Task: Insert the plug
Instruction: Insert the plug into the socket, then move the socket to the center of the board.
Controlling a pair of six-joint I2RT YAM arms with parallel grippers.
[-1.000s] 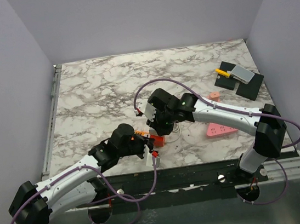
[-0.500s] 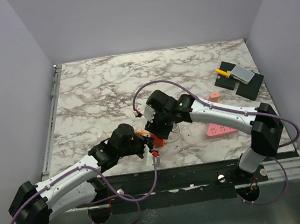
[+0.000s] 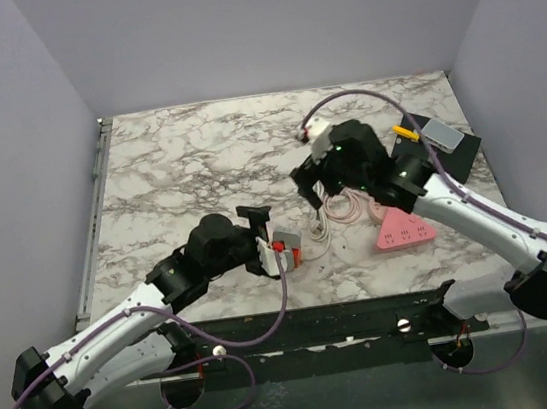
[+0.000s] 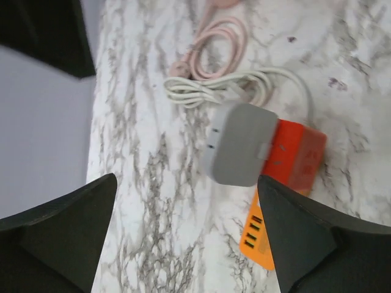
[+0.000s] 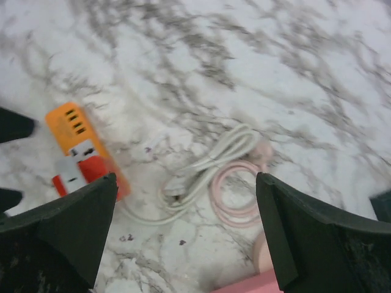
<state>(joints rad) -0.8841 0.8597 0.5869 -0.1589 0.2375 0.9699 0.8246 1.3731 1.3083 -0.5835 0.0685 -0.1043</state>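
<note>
A grey plug (image 4: 241, 143) sits pressed against the red socket face of an orange power strip (image 4: 256, 241) near the table's front edge. Its white cable (image 4: 232, 88) lies coiled behind it. The same plug (image 3: 288, 244) shows in the top view just right of my left gripper (image 3: 263, 238). In the left wrist view that gripper (image 4: 186, 201) stands open, short of the plug, with only marble between its fingers. My right gripper (image 3: 319, 193) hangs open above the cables, well right of the strip (image 5: 82, 149). In its wrist view my right gripper (image 5: 186, 195) holds nothing.
A pink cable loop (image 5: 235, 195) lies beside the white cable (image 5: 208, 168). A pink power strip (image 3: 401, 233) lies to the right. Black pads with a grey block and a yellow piece (image 3: 437, 143) sit at the back right. Walls close in the table's sides.
Both grippers have opened. The right arm has lifted and swung back to the right, away from the strip. The left gripper has let go and drawn back; the plug stays on the strip.
</note>
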